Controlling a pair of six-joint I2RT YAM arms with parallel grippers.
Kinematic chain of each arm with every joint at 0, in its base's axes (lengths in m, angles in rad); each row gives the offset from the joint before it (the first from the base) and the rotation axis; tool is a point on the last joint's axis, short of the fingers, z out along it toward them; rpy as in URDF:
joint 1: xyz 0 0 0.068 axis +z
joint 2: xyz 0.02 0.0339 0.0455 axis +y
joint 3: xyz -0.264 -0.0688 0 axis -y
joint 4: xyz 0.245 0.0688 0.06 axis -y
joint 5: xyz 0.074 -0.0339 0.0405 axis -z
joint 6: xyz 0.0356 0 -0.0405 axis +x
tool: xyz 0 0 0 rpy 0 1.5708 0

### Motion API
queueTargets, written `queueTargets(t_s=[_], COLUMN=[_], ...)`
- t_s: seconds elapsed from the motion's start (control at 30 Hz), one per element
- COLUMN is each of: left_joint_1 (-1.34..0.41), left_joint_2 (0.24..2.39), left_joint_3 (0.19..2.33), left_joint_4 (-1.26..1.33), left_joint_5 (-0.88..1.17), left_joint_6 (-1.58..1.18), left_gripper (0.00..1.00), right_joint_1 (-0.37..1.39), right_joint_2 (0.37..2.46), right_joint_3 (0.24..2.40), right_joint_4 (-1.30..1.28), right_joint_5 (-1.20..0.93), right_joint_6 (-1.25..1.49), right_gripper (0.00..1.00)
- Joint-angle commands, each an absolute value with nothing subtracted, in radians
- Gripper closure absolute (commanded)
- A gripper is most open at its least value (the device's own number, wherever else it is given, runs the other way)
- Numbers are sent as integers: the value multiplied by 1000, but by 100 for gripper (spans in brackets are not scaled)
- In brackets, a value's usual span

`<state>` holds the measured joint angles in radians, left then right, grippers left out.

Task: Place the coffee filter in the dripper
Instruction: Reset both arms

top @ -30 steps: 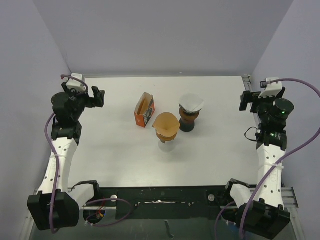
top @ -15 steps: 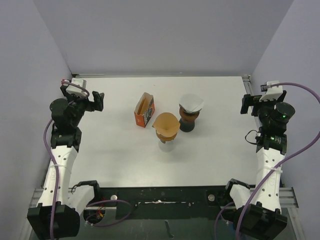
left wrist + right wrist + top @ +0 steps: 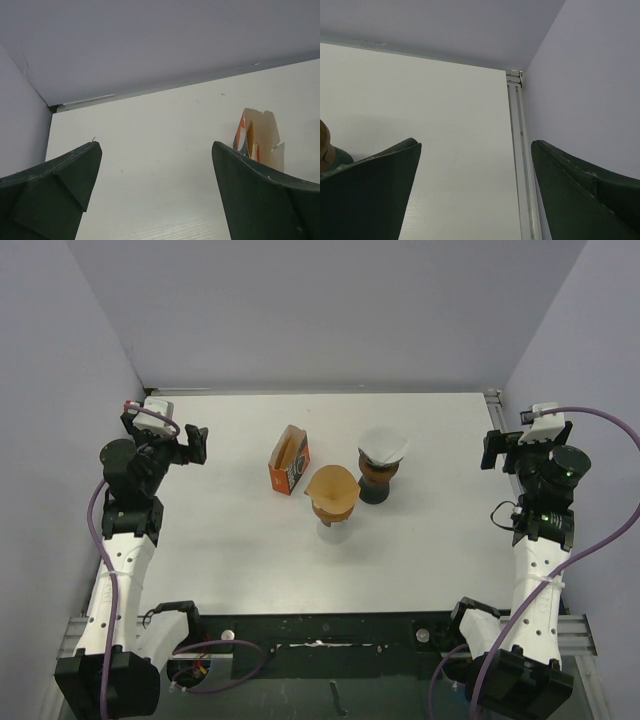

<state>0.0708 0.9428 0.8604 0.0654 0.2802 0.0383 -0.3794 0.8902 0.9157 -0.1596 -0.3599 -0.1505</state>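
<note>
A brown paper coffee filter (image 3: 333,487) sits as an open cone in a pale dripper (image 3: 333,530) at the table's middle. Just right of it, a white filter (image 3: 382,445) rests in a brown dripper (image 3: 378,474) on a dark base. An orange filter box (image 3: 288,462), torn open, stands to their left; it also shows in the left wrist view (image 3: 260,136). My left gripper (image 3: 195,443) (image 3: 155,150) is open and empty near the table's left edge. Open and empty too, my right gripper (image 3: 490,448) (image 3: 476,145) hangs at the right edge.
Grey walls close in the table (image 3: 240,550) on three sides. A metal rail (image 3: 520,150) runs along its right edge. The brown dripper's side (image 3: 324,145) shows at the left border of the right wrist view.
Both arms have barely moved. The grippers stay open and the filters, drippers and box have not moved.
</note>
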Motion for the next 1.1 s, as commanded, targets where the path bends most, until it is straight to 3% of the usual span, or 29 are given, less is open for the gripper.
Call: queueTargets(t_s=[0.0, 1.07], left_joint_1=[68, 72], left_joint_2=[927, 932], left_joint_3=[869, 858], left_joint_4=[110, 115], left_joint_5=[283, 290], left_joint_6=[43, 46], left_gripper=[8, 8], right_joint_1=[-384, -385], right_joint_2=[873, 877], right_joint_3=[916, 925], right_joint_4=[-122, -137], right_joint_5=[-371, -371], right_joint_6=[-163, -167], right_gripper=[2, 2])
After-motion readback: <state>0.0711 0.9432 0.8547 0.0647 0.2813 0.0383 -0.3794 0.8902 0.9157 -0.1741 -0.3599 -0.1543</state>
